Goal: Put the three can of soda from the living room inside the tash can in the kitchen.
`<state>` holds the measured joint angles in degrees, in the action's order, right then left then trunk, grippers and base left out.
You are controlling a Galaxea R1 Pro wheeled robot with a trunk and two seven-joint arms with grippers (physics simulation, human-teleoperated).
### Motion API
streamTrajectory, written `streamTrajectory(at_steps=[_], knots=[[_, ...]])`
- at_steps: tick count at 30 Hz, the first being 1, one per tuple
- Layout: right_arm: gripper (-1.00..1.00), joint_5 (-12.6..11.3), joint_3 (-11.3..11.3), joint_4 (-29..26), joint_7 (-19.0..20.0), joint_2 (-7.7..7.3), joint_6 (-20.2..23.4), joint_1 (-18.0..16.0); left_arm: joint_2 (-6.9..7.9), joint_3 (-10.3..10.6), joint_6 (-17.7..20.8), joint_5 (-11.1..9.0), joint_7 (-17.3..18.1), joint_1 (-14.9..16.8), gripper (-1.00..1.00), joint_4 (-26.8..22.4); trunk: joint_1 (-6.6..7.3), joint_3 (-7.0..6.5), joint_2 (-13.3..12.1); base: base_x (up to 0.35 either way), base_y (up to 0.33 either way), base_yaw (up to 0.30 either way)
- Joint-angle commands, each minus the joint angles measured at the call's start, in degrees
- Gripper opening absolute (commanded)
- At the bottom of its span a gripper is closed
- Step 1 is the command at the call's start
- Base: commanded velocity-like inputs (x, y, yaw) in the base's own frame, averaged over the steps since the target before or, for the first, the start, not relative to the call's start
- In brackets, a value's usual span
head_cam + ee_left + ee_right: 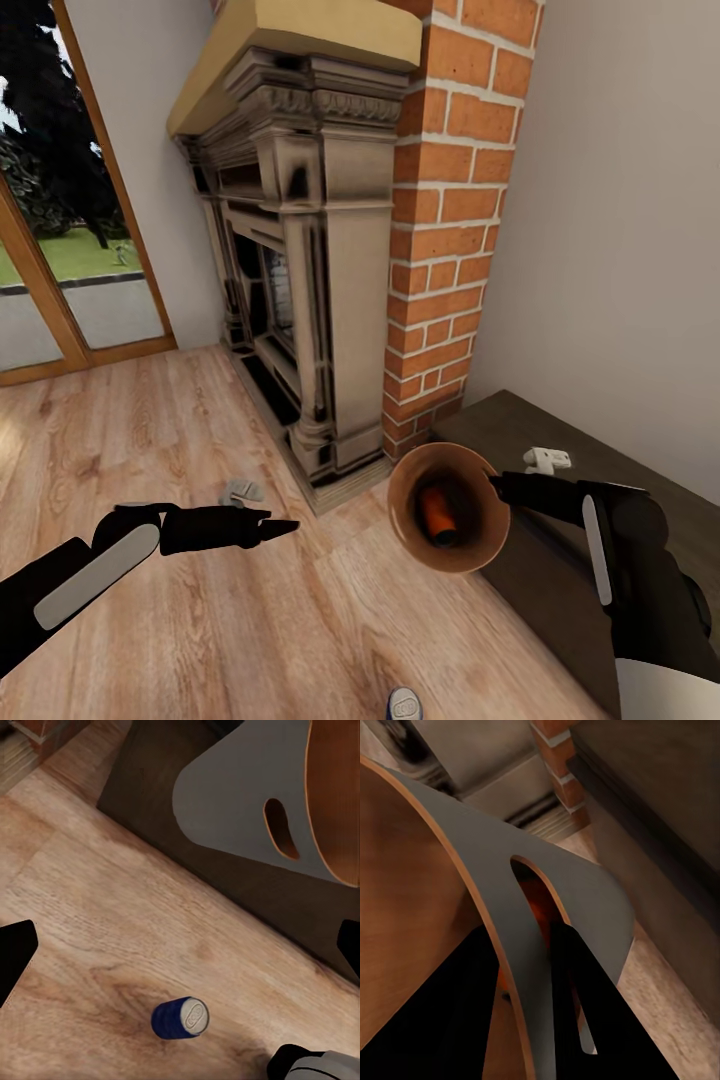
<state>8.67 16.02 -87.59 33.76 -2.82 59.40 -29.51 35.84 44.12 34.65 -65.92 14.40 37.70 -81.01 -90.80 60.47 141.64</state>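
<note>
The copper-brown bin (412, 497) holds an orange can (439, 514) (its inside looks dark). A blue can (180, 1018) with a grey top lies on pale wood planks (200, 620), near a dark low cabinet.

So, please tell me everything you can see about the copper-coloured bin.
The trash can is a round, smooth, copper-brown bin with a dark inside. The right claw holds it off the floor by its rim, tipped so its mouth faces the head camera; the right wrist view shows one finger on each side of the wall. An orange soda can lies inside. Beside it stands a dark low cabinet.
</note>
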Motion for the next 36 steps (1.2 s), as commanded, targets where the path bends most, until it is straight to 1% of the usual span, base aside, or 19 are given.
streamTrajectory(at_steps=[1,8,12,16,18,36], knots=[[-1.0,-2.4,0.0,0.0,0.1,0.01,0.6,0.0,0.01,0.0,0.0,0.0,0.0,0.0,1.0,-0.1,0.01,-0.01,0.0,0.105,0.208,0.0],[-1.0,-2.5,0.0,0.0,0.1,0.07,0.6,0.0,0.02,0.0,0.0,0.0,0.0,0.0,1.0,-0.2,0.01,-0.01,0.0,0.061,0.078,-0.021],[-1.0,-2.8,0.1,0.0,0.3,0.16,0.6,0.0,0.02,0.0,0.1,0.0,0.0,0.0,1.0,-0.2,0.01,-0.11,0.0,0.007,0.007,-0.182],[-1.0,-5.0,0.1,-0.1,1.4,-0.1,0.6,0.0,0.02,0.0,0.1,0.0,0.0,0.0,1.0,-0.2,0.01,-0.25,0.0,0.001,0.001,-0.245],[-1.0,-5.4,0.0,-0.1,1.6,-0.14,0.6,0.0,0.02,0.0,0.1,0.0,0.0,0.0,1.0,-0.2,0.01,-0.32,0.0,0.0,0.0,-0.254],[-1.0,-5.6,-0.2,-0.1,1.6,-0.17,0.6,0.0,0.11,0.0,0.1,0.0,0.0,0.0,1.0,-0.2,0.01,-1.07,0.0,0.0,0.0,-0.242]])
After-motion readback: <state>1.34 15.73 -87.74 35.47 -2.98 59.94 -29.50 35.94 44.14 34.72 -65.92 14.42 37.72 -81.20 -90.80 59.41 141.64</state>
